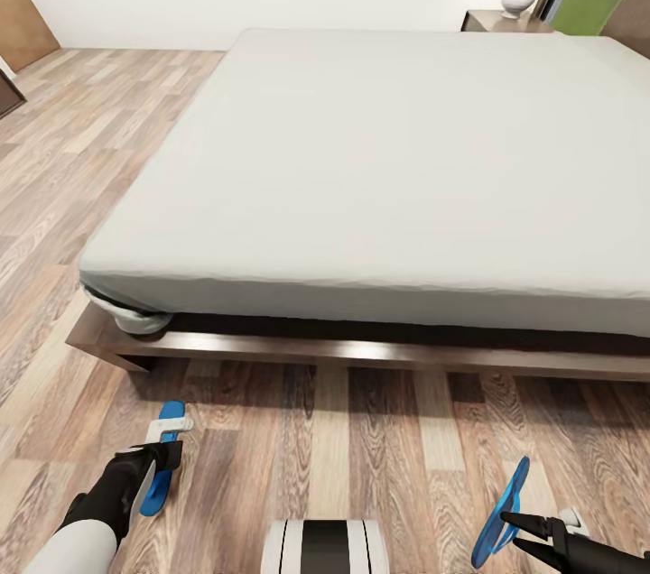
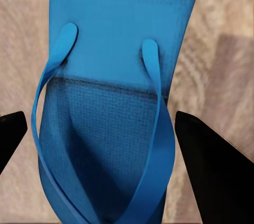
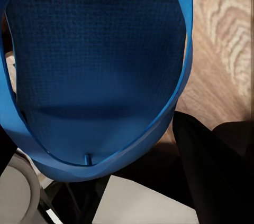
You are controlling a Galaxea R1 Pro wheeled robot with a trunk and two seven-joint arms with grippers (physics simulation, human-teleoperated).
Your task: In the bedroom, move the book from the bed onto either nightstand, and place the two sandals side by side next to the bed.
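blue left sandal [image 1: 166,464] is held up off floor [image 1: 361,448] by bed [image 1: 379,195], left pincer [image 1: 161,457] grips it. right pincer [image 1: 511,520] pinches right sandal [image 1: 502,515], tilted up on edge. sandal step going. next: set both side by side by bed.

Your left gripper [image 1: 161,458] is covering the middle of the bright blue flip-flop [image 1: 165,457] above the wood-plank floor, and its fingers are gripping it. The other blue sandal [image 1: 502,513] is just above the head view's lower edge. The wide grey-white mattressed bed [image 1: 406,177] is being cropped at the right.
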